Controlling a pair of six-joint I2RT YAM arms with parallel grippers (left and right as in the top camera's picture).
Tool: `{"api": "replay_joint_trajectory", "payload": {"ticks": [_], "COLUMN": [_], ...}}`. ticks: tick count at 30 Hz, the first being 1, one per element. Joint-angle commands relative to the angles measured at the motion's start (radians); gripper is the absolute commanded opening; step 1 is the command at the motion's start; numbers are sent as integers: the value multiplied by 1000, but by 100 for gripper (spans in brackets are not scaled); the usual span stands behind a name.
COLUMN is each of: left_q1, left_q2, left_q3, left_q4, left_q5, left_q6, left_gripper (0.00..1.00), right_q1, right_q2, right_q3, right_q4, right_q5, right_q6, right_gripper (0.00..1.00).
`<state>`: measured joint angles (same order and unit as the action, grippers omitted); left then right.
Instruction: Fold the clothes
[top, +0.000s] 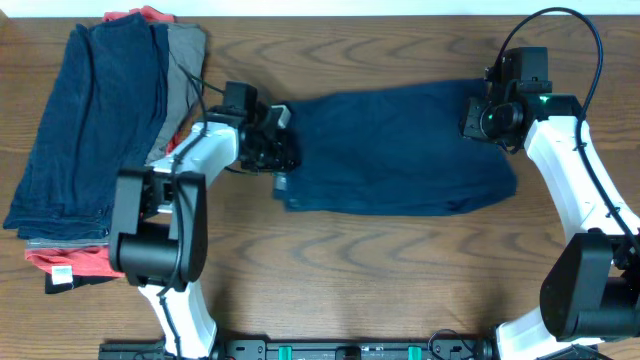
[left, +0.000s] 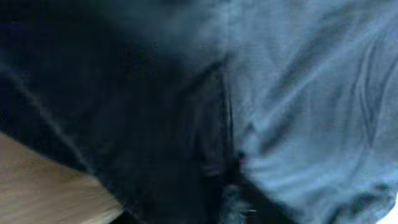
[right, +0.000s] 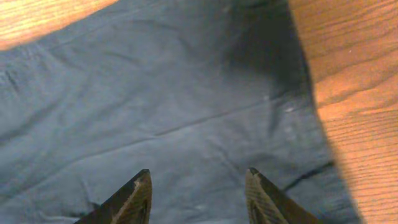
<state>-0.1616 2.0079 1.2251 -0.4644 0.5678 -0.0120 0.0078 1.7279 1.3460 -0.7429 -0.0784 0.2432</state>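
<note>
Dark navy blue shorts (top: 400, 150) lie spread flat across the middle of the wooden table. My left gripper (top: 283, 150) is at the shorts' left edge, down on the fabric. In the left wrist view the navy cloth (left: 298, 93) fills the frame, blurred and very close, and hides the fingers; the gripper is closing on the shorts' edge. My right gripper (top: 485, 120) is over the shorts' upper right corner. In the right wrist view its two fingers (right: 198, 193) are spread apart and empty well above the fabric (right: 186, 93).
A stack of folded clothes (top: 90, 130), navy on top with grey, orange-red and black beneath, lies at the table's far left beside my left arm. Bare wood (right: 360, 74) shows right of the shorts and along the table's front (top: 380, 270).
</note>
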Motion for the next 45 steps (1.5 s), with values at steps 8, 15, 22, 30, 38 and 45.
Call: {"api": "replay_joint_trajectory", "payload": {"ticks": [8,15,22,30,38,45], "left_q1": [21,61,89,124,145,145], "left_q2": [14,-68,-201,-298,-319,-319], "left_q3": [-16,34,36,50,116,186], "left_q4": [-10,-190,-306,-356,-400,-441], "left_q5": [12,-27,-118,-242,-293,-301], "left_q6": [-72,-71,-71,-72,-11,20], "left_gripper": [6,6,6,6,6,6], "right_q1": [36,74,76,76,85,103], "right_q2": [12,108,194,251,318,371], "right_q3": [-2,-2,-2,-2,-2,-2], "right_q4": [47,125,189,205,219,242], "right_q5": [-8,-95,-196,-220,-255,-256], "right_q6": [-13,-13,-13,-13,-21,-20], "right_gripper": [33,28,1,1,1,1]}}
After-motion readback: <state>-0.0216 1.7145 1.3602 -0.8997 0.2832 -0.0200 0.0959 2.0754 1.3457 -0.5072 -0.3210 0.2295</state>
